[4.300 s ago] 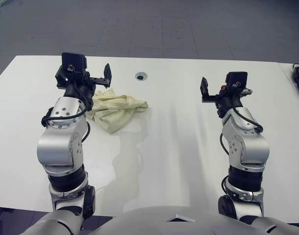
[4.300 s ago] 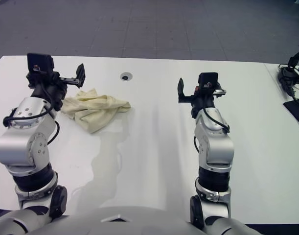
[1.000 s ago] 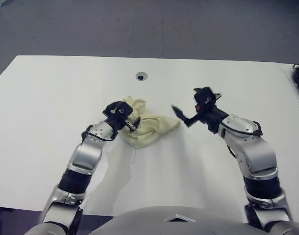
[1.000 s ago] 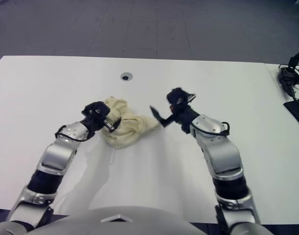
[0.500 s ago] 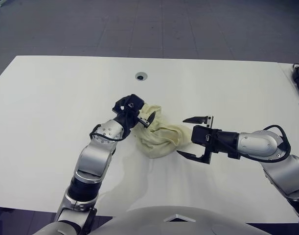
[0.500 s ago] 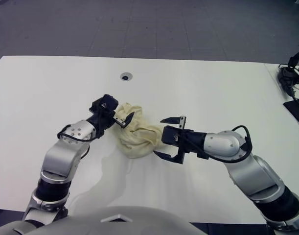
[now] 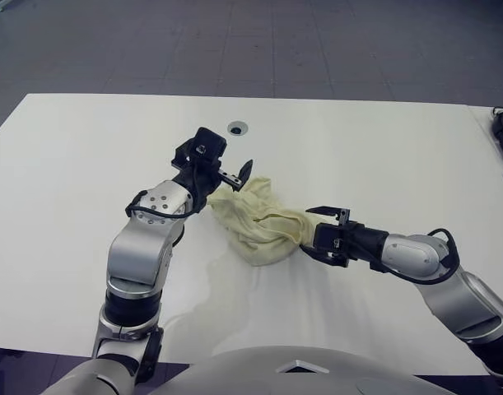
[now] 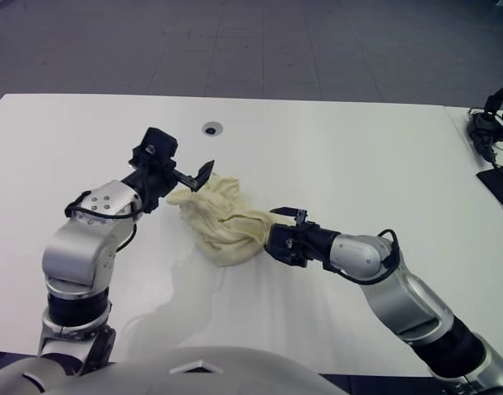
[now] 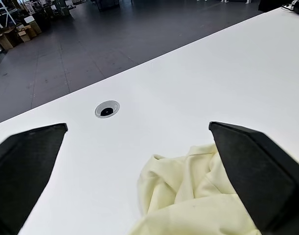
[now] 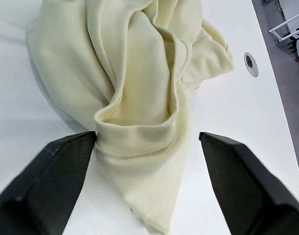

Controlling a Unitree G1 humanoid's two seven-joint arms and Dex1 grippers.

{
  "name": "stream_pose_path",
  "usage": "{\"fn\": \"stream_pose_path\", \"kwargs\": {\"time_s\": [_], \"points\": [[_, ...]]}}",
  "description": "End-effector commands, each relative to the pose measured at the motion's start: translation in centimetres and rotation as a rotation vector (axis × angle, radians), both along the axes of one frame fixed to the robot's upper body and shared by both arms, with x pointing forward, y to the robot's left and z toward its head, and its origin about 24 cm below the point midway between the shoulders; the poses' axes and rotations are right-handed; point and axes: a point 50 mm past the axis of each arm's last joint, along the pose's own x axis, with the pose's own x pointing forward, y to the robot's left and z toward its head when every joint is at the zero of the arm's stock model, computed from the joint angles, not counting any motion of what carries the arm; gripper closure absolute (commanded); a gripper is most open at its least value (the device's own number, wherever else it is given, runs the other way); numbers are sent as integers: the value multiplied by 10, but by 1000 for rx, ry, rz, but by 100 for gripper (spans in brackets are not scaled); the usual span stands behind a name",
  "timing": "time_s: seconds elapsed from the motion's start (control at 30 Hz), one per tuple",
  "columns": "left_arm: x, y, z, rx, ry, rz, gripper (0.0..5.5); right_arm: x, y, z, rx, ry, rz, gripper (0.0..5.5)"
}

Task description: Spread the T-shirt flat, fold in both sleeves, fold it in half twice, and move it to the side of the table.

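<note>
Since half a second ago my right hand (image 7: 319, 232) has pushed in from 3 o'clock and now straddles the near-right tip of the T-shirt (image 7: 259, 218), while my left hand (image 7: 216, 169) has pulled back toward 11 o'clock off the far-left edge of the cloth. Compared with four seconds ago, the shirt has travelled from the left part of the table (image 7: 70, 148) to roughly its middle.

Right now the pale-yellow T-shirt is a crumpled heap, nothing spread yet. It sits at about 6 o'clock from the round cable port (image 7: 237, 127). Its long axis runs roughly from 10 o'clock to 4 o'clock.

My right hand is closing, one finger on each side of a thick fold at the 4 o'clock end. On the right wrist view one finger looks to be touching the cloth, and the fold reaches out toward the wrist. My left hand is spread wide and holds nothing. It hangs at the 10 o'clock end, with the cloth showing between its fingers on the left wrist view.

I judge the right hand the nearer one. It only needs to close on that fold, while the left must drop down to take the opposite end before I can pull the shirt open along that axis.
</note>
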Motion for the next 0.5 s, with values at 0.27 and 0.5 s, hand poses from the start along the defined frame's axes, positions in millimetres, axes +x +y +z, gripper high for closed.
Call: {"fn": "stream_pose_path", "kwargs": {"time_s": [0.27,0.5], "points": [[-4,5,-1,20,5,29,10,-2,-11,-1,-52,5,-8,351],[-4,6,0,30,6,26,10,1,-12,0,-49,-10,-23,463]]}}
